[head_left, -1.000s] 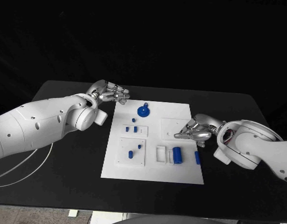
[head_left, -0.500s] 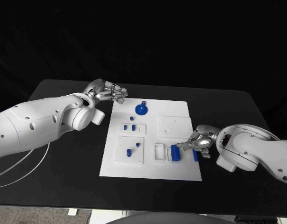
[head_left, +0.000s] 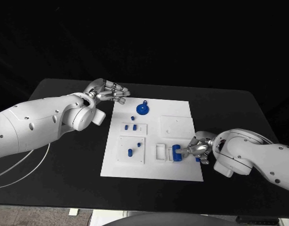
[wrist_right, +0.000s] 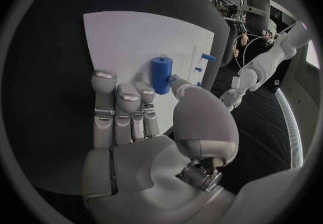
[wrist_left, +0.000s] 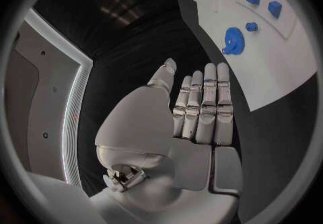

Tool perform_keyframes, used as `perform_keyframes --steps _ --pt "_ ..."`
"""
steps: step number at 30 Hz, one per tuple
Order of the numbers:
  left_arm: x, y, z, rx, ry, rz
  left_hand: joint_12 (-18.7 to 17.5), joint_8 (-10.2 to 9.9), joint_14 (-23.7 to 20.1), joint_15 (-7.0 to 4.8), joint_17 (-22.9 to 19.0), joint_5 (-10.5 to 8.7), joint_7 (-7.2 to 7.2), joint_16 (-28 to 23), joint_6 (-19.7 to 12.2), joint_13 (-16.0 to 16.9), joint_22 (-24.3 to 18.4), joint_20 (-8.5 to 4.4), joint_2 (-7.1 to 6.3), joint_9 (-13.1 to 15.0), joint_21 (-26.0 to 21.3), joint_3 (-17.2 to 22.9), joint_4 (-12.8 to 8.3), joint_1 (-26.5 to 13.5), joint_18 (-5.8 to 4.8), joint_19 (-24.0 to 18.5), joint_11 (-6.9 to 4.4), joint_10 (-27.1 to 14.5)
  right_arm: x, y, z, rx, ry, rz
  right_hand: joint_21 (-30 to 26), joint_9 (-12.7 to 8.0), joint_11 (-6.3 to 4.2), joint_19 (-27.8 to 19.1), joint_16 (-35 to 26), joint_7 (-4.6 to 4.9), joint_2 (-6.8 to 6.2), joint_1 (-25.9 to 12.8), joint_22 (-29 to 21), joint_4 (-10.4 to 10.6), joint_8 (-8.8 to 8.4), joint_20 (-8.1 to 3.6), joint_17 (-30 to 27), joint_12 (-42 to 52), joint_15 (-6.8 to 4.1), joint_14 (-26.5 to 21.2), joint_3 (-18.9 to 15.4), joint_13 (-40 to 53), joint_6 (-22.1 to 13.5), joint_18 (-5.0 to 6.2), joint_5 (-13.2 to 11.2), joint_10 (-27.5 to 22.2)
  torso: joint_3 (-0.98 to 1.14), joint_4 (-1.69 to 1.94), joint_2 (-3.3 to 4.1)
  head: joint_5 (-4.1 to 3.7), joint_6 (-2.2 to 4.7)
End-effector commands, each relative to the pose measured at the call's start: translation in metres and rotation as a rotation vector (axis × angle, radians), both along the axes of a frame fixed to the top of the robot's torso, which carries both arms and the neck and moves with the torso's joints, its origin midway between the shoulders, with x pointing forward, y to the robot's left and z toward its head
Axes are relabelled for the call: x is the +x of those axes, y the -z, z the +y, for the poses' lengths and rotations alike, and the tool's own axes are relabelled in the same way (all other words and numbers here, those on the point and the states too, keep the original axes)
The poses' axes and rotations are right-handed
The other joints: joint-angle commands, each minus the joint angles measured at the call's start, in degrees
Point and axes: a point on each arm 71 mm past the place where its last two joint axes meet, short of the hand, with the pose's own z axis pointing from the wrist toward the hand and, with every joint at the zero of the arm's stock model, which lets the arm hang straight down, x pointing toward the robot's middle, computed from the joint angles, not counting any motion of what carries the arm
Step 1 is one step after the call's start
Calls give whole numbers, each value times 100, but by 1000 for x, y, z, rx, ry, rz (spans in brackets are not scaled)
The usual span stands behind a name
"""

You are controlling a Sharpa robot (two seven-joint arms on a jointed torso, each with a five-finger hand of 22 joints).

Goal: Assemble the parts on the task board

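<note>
Right hand (head_left: pixel 197 149) is down at the white rectangular task board's (head_left: pixel 175 125) near right corner, fingertips above the blue plastic cylinder (wrist_right: pixel 161 75), grip unclear. Left hand (head_left: pixel 108 92) hovers off the far left corner, fingers straight, holding nothing.

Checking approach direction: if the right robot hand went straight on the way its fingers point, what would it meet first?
Probably the blue cylinder on the task board, just ahead of the right robot hand; depth is uncertain.

We note a dark scene, bright even light on the task board (head_left: pixel 153 141), faint shadows, sharp focus, wrist views bent by fisheye, black vignette
</note>
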Motion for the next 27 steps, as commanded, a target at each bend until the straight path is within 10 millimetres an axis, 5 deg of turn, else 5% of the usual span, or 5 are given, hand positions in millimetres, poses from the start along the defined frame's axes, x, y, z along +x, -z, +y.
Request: perform_keyframes --steps 1,12,20,27 --pt "-1 -1 -2 -10 13 -6 -25 -20 16 19 4 -18 -11 -16 -30 6 -50 -1 -3 7 13 -33 7 42 -12 29 8 29 -2 7 3 4 13 24 4 -70 5 266 -45 34 -50 9 11 -47 -39 -12 9 -5 23 37 66 19 -125 -53 -12 33 2 -3 5 3 -21" --pt "-1 -1 -3 -10 16 -1 -25 -20 9 21 11 -10 -9 -15 -37 6 -321 -2 30 7 27 -129 9 70 -15 80 15 14 -3 12 12 38 22 32 10 -217 19 273 -97 61 -45 45 52 -347 -37 6 51 -19 37 53 275 59 -177 -41 -9 31 -4 -7 -1 17 -36" --pt "-1 0 -5 -10 20 4 -25 -22 6 25 12 -9 0 -16 -64 6 -355 0 29 6 27 -145 13 58 -16 86 22 -5 -5 25 17 41 39 55 -15 -336 47 271 -169 103 47 56 89 -979 -54 28 40 -85 55 52 588 28 -237 -29 -7 3 0 2 1 31 -21" --pt "-1 0 -4 -8 19 10 -23 -22 1 28 13 -2 18 -15 -113 7 -399 4 26 6 29 -158 2 54 -13 91 32 -29 -2 29 11 41 90 34 3 -311 1 276 -157 44 185 168 116 -1306 -37 25 52 -63 39 67 934 19 -51 -26 11 9 -7 -7 1 57 -14"
